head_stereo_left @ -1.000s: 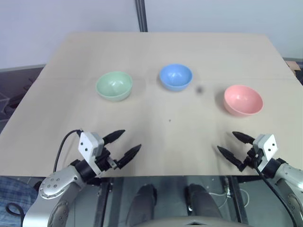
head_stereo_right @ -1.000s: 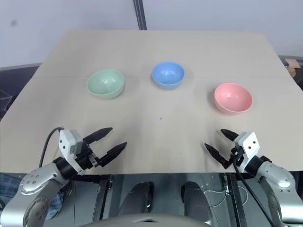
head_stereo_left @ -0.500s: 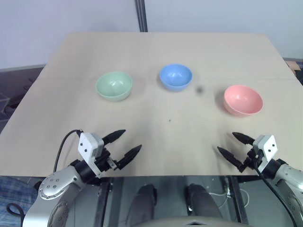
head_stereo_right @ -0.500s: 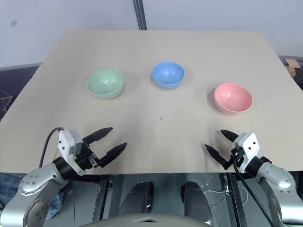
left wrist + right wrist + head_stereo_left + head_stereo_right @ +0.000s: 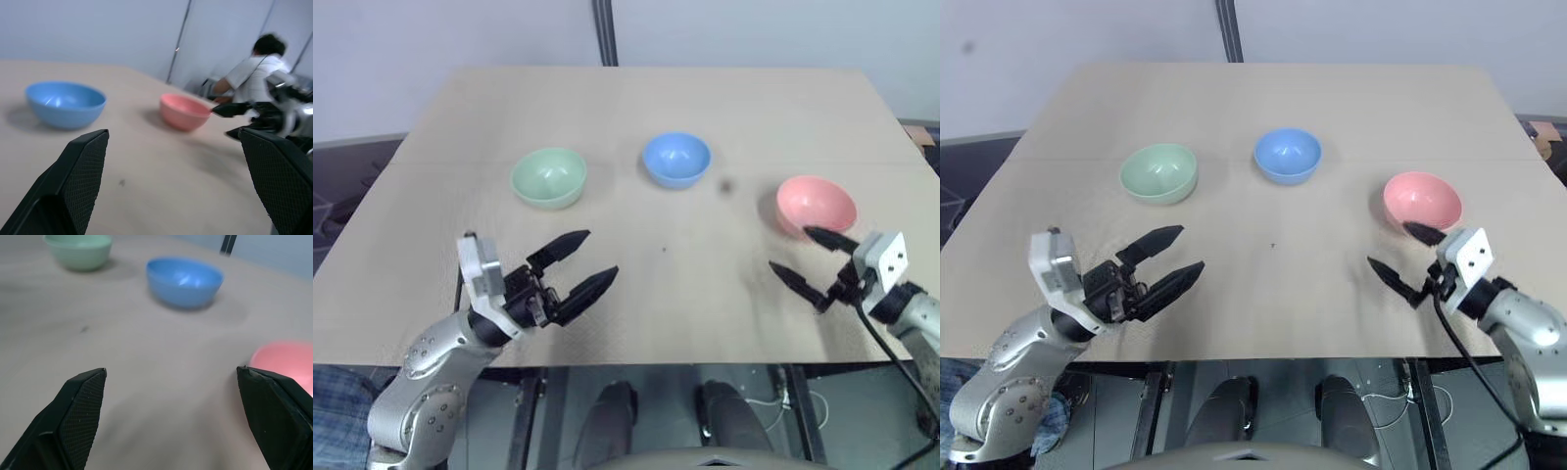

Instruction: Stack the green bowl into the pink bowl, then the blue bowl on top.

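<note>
On the table [image 5: 636,88], the green bowl [image 5: 549,177], blue bowl [image 5: 676,160] and pink bowl [image 5: 816,207] sit apart in a row. Both the left gripper [image 5: 579,266] and right gripper [image 5: 811,257] are wide open and empty; the right one's upper finger, close by the pink bowl's rim, could knock it aside, I judge

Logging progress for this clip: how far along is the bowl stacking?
Nothing is stacked: the pale green plastic bowl, sky-blue plastic bowl and salmon-pink plastic bowl sit apart on the table. Left gripper and right gripper hover empty, jaws open. Both stacking steps remain.
</note>
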Controlling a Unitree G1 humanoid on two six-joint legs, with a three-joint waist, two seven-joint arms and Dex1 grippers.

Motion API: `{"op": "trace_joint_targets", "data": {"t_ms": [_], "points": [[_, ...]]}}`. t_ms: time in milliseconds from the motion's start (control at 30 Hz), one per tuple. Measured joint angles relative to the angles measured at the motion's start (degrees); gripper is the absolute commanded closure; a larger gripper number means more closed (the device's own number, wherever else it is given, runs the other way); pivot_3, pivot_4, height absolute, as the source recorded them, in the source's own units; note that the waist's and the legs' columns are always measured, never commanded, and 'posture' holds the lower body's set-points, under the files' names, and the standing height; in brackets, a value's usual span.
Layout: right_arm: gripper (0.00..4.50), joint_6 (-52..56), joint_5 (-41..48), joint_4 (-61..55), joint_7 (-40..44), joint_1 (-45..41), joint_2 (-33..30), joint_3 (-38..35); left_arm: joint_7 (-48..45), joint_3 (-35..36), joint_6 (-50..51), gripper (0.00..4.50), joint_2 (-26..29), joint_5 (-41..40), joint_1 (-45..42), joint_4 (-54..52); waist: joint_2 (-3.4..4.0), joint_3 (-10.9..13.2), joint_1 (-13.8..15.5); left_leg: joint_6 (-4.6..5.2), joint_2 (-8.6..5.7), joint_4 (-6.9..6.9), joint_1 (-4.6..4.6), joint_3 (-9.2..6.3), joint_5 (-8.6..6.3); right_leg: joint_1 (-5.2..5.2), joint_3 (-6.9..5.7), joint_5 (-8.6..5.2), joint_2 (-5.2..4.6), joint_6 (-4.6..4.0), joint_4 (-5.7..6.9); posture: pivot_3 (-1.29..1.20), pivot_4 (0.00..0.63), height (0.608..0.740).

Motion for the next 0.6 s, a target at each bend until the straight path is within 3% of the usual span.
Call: {"op": "trace_joint_targets", "data": {"t_ms": [100, 233, 500, 533, 567, 600], "points": [[0.04, 3.96, -4.69, 2.55, -2.82, -6.44, -4.78, 1.28, -0.15, -0.08, 0.59, 0.00, 0.91, -1.10, -1.33, -0.02, -0.02, -0.01, 0.08, 0.00, -0.02, -0.02, -0.01, -0.02, 0.00, 0.00, -0.01, 0.00, 0.00, -0.01, -0.02, 0.00, 0.150, 0.740], [0.04, 7.68, -10.70, 7.51, -5.99, -11.38, -5.73, 5.92, -0.21, -0.87, 1.13, 0.00, 0.89, -1.45, -3.26, 0.02, -0.04, 0.01, 0.22, 0.02, -0.04, -0.03, -0.08, -0.05, -0.01, -0.03, -0.03, 0.00, -0.02, -0.01, -0.03, 0.00, 0.150, 0.740], [0.04, 18.69, -18.43, 12.78, -4.12, -18.63, -10.93, 15.88, -1.08, -1.93, 1.11, 0.00, 0.66, -0.88, -4.47, 1.10, -0.03, 0.02, 0.10, 0.03, -0.04, -0.01, -0.06, -0.05, -0.02, -0.03, -0.03, 0.00, -0.03, -0.01, -0.03, 0.00, 0.150, 0.740], [0.53, 20.58, -18.77, 13.13, -3.52, -19.57, -11.08, 16.87, -1.14, -2.24, 1.09, 0.00, 0.51, -0.82, -4.60, 1.12, -0.03, 0.02, 0.09, 0.03, -0.04, -0.01, -0.07, -0.06, -0.02, -0.03, -0.04, 0.00, -0.02, -0.01, -0.03, 0.00, 0.150, 0.740], [0.69, 21.28, -19.01, 13.39, -3.12, -20.07, -11.27, 17.65, -1.16, -2.40, 1.09, 0.00, 0.46, -0.77, -4.61, 1.14, -0.03, 0.02, 0.09, 0.03, -0.04, -0.01, -0.06, -0.06, -0.02, -0.03, -0.04, 0.00, -0.02, -0.01, -0.03, 0.00, 0.150, 0.740], [1.26, 21.99, -19.44, 13.77, -2.45, -20.61, -11.55, 18.68, -1.18, -2.53, 1.08, 0.00, 0.39, -0.62, -4.64, 1.14, -0.03, 0.02, 0.10, 0.03, -0.04, -0.02, -0.07, -0.07, -0.02, -0.04, -0.05, 0.00, -0.02, -0.01, -0.04, 0.00, 0.150, 0.740]]}}
